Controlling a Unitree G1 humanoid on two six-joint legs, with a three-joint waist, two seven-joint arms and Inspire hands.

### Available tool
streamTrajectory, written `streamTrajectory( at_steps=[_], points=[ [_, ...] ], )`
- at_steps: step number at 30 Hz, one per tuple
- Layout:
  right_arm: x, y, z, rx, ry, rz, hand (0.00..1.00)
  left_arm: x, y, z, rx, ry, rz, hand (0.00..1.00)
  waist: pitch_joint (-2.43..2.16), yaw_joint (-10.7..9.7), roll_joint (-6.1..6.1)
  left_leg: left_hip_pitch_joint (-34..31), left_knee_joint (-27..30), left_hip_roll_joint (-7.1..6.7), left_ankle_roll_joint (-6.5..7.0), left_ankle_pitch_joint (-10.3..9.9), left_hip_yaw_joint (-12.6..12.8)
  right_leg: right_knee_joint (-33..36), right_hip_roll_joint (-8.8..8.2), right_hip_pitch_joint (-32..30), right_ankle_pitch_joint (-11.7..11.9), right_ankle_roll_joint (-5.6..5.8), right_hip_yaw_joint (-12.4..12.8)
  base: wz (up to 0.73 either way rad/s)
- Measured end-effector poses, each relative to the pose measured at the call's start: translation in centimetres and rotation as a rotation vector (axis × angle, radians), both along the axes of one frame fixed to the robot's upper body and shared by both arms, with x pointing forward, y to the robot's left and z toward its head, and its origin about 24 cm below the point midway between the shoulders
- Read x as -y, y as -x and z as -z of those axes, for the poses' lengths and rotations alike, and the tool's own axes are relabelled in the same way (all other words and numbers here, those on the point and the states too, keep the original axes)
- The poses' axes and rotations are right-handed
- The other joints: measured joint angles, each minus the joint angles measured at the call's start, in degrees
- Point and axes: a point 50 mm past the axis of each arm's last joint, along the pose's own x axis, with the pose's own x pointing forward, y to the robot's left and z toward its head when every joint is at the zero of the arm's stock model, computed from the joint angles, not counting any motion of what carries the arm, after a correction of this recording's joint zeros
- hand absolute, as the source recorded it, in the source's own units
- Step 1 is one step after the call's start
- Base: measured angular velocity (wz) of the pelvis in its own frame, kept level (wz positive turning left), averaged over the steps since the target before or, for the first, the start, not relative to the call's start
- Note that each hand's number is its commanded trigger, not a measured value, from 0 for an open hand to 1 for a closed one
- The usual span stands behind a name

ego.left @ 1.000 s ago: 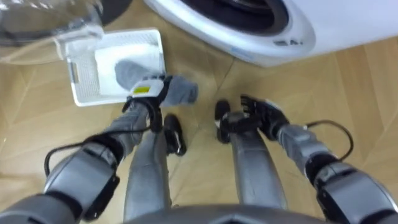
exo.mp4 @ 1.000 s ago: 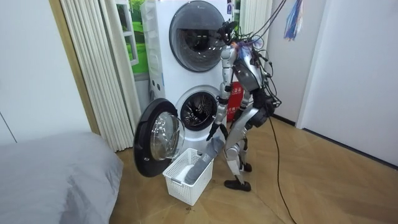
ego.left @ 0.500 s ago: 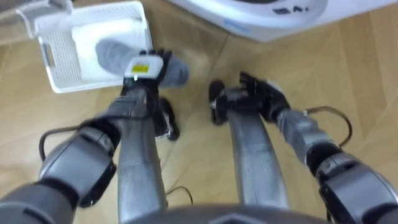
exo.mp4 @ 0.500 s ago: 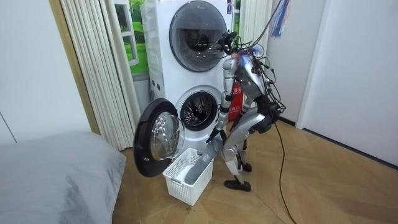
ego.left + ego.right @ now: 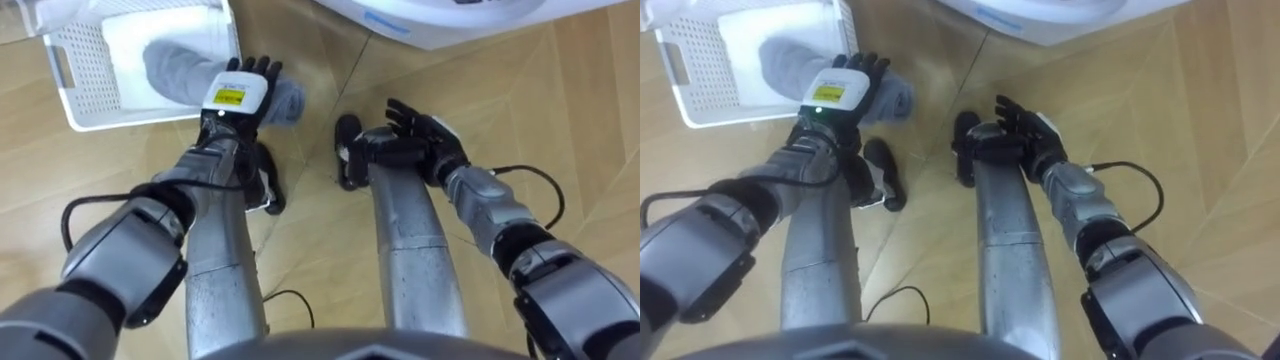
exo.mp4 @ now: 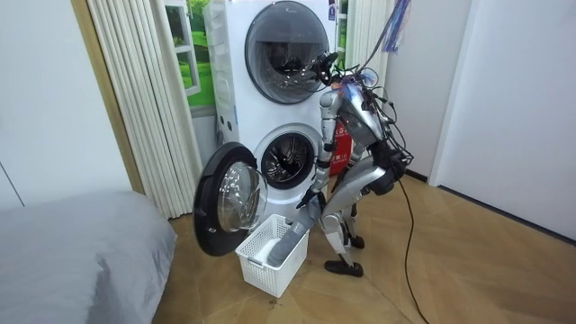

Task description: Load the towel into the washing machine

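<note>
Washing machine (image 6: 281,144), white, front-loading, round door (image 6: 225,200) swung open, robot bent forward before it. Basket (image 5: 85,85), white, perforated, on the floor by that door, holds the towel (image 5: 172,72): grey, soft, bunched lengthwise, one end spilling over the rim. Left hand (image 5: 236,92), fingers stretched flat across that end; right hand (image 5: 415,135), fingers loosely spread, empty.
</note>
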Motion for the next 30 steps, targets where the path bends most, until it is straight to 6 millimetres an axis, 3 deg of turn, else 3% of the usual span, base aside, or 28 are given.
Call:
streamTrajectory(
  at_steps=[1,2,3,4,21,26,30],
  points=[
    [0.0,-0.1,-0.1,-0.001,-0.009,0.003,0.0,-0.2,-0.1,-0.1,0.006,-0.01,0.002,0.04,0.0,-0.03,0.0,-0.26,0.03,0.02,0.01,-0.04,0.01,0.0,0.02,-0.24,-0.01,0.01,0.01,0.0],
    [-0.1,-0.3,-0.2,-0.001,-0.012,-0.001,0.0,-0.4,-0.2,-0.2,0.01,-0.018,0.003,0.52,0.01,-0.2,-0.02,-0.58,0.07,0.02,0.03,-0.05,0.01,0.02,0.02,-0.58,0.0,0.02,0.01,0.0],
    [-0.1,-0.3,-0.2,0.0,-0.014,-0.001,0.0,-0.5,-0.2,-0.3,0.012,-0.024,0.005,0.69,0.03,-0.23,-0.05,-0.69,0.1,0.02,0.04,-0.06,0.02,0.06,0.02,-0.69,-0.01,0.03,0.01,0.0],
    [-0.1,-0.5,-0.3,-0.003,-0.021,0.002,0.0,-0.7,-0.2,-0.3,0.011,-0.034,0.007,1.0,0.07,-0.25,-0.11,-0.77,0.15,0.0,0.04,-0.12,0.03,0.16,0.02,-0.78,-0.1,0.08,0.05,0.0],
    [-0.3,-1.7,-1.2,0.011,-0.107,0.014,0.0,-1.8,-2.0,-2.2,0.059,-0.113,0.025,1.0,0.53,-1.03,-0.67,-4.52,2.32,0.62,0.4,-1.8,-0.14,1.69,0.5,-4.33,-1.42,0.39,0.15,-0.02],
    [-0.4,-2.0,-1.5,0.018,-0.102,0.005,0.0,-1.7,-2.2,-2.4,0.065,-0.12,0.031,1.0,1.03,-1.05,-0.94,-4.5,2.32,0.58,0.42,-2.22,-0.12,1.79,0.5,-4.36,-1.87,0.5,0.18,0.0],
    [-0.5,-2.1,-1.6,0.02,-0.095,-0.004,0.0,-1.7,-2.3,-2.5,0.072,-0.118,0.033,1.0,1.13,-1.06,-1.08,-4.49,2.32,0.58,0.39,-2.43,-0.13,1.82,0.49,-4.37,-2.06,0.53,0.18,0.0]
  ],
)
